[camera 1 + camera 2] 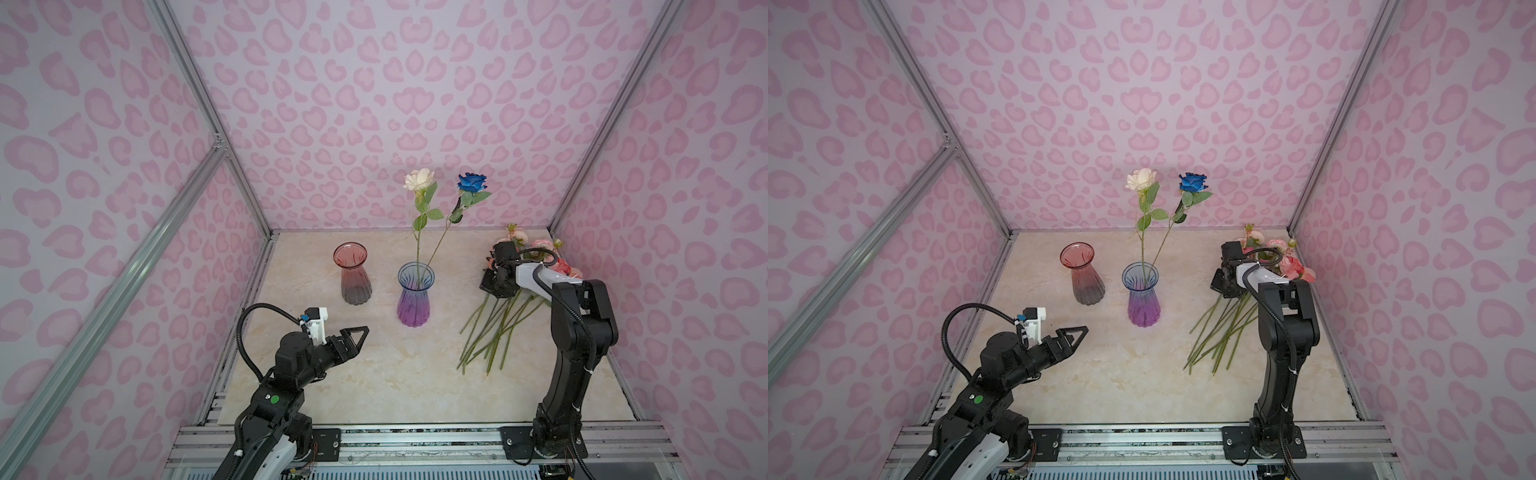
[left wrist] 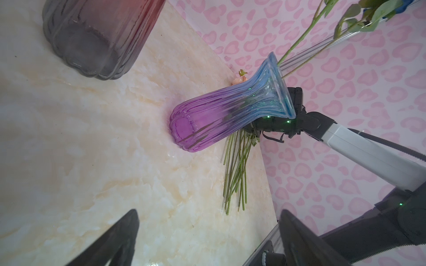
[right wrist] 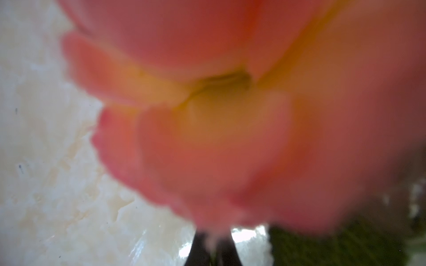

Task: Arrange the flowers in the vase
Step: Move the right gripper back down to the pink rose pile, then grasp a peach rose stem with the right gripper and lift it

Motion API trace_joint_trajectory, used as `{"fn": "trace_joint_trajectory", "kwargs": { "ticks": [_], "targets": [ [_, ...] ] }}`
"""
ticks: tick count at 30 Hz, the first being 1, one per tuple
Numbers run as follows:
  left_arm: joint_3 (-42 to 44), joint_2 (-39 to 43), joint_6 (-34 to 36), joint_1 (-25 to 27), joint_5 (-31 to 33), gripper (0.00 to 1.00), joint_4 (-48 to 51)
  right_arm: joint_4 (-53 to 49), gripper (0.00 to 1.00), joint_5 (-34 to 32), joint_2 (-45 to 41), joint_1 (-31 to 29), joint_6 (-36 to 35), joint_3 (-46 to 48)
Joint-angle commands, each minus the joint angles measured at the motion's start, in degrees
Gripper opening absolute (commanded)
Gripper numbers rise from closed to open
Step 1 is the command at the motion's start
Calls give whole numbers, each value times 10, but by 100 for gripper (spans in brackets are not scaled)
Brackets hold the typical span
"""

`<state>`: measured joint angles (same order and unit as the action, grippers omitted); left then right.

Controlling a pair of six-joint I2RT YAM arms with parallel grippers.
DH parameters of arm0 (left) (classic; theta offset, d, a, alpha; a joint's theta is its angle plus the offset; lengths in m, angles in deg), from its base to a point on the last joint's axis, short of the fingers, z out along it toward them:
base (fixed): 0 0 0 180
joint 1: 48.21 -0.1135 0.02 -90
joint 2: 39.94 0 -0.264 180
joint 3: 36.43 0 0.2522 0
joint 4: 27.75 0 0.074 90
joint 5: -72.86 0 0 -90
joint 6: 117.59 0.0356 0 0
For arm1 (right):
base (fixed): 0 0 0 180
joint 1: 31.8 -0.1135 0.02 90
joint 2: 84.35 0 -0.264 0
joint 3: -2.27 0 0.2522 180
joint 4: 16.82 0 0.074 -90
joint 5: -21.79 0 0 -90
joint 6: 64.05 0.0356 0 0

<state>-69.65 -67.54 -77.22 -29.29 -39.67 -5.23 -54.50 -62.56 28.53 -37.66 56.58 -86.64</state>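
A blue-to-purple glass vase [image 1: 415,296] [image 1: 1142,297] [image 2: 230,115] stands mid-table in both top views. It holds a cream rose [image 1: 419,179] and a blue rose [image 1: 471,182]. The other flowers [image 1: 494,328] [image 1: 1221,332] lie in a pile at the right, pink and peach heads toward the back wall. My right gripper [image 1: 494,290] [image 1: 1225,287] is down in that pile just in front of the heads. Its fingers [image 3: 213,249] are shut on a thin stem below a blurred peach-pink rose head [image 3: 219,115]. My left gripper [image 1: 361,334] [image 2: 208,211] hangs open and empty, front-left of the vase.
A red-to-grey glass vase [image 1: 353,274] [image 2: 96,39] stands empty to the left of the purple one. Pink patterned walls close in the table on three sides. A metal rail [image 1: 415,440] runs along the front edge by the arm bases.
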Motion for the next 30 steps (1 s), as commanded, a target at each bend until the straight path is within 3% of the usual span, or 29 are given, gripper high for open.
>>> {"fn": "trace_joint_trajectory", "kwargs": {
  "ticks": [1, 10, 19, 25, 30],
  "targets": [
    [-17, -16, 8, 0, 1, 96, -18, 19, 0, 9, -30, -7, 1, 17],
    [-39, -46, 22, 0, 2, 96, -22, 17, 0, 24, -175, -27, 13, 35],
    [-46, -39, 26, 0, 8, 96, -20, 145, 0, 10, -395, -50, -7, 111],
    [-42, -25, 22, 0, 9, 97, -36, 200, 0, -92, -515, -134, -78, 124],
    [-39, 7, 21, 0, 25, 98, -30, 246, 0, -114, -535, -215, -130, 86]
  ]
}}
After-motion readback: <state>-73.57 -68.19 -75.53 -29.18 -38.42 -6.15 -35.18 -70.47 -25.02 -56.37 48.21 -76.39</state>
